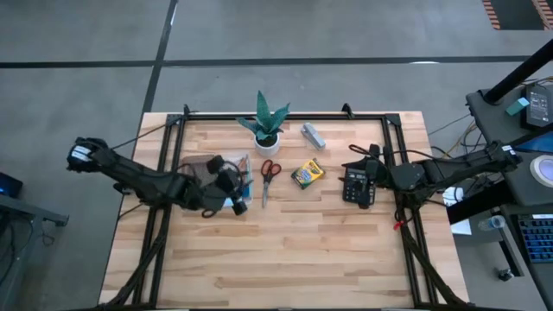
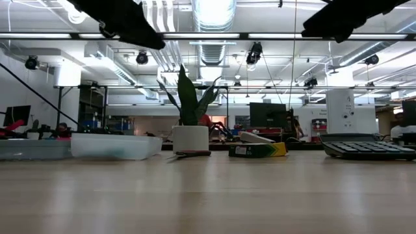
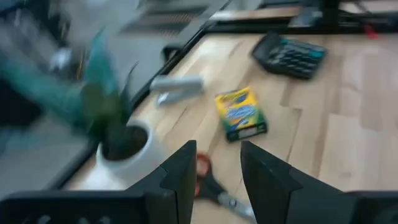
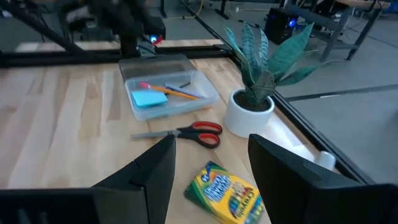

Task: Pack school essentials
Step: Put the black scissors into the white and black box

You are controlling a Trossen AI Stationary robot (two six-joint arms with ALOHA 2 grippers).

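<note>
Clear plastic, shallow and rectangular, the packing tray (image 4: 168,90) already holds a light-blue square notepad (image 4: 149,98) and a few thin pencils and pens (image 4: 177,91), so the packing looks partly done. Beside the tray, toward the calculator, the red-handled scissors (image 4: 186,133) lie flat on the pale wooden worktop (image 1: 285,250), not yet packed. Further from the tray the yellow-green crayon box (image 1: 307,174) also lies loose, and a small grey stapler-like item (image 1: 313,135) sits further back near the green potted plant in its white pot (image 1: 266,121). A dark calculator (image 1: 357,186) rests well apart from the tray.

The left gripper (image 3: 214,177) hangs over the tray's end nearest the scissors, its fingers (image 3: 180,177) apart with nothing between them. The right gripper (image 4: 208,165) hovers by the calculator, far from the tray, fingers wide and empty.

By my reading, scissors and crayons at least remain to go in; the scissors, closest to the tray and the left gripper, seem the likely next pick.
</note>
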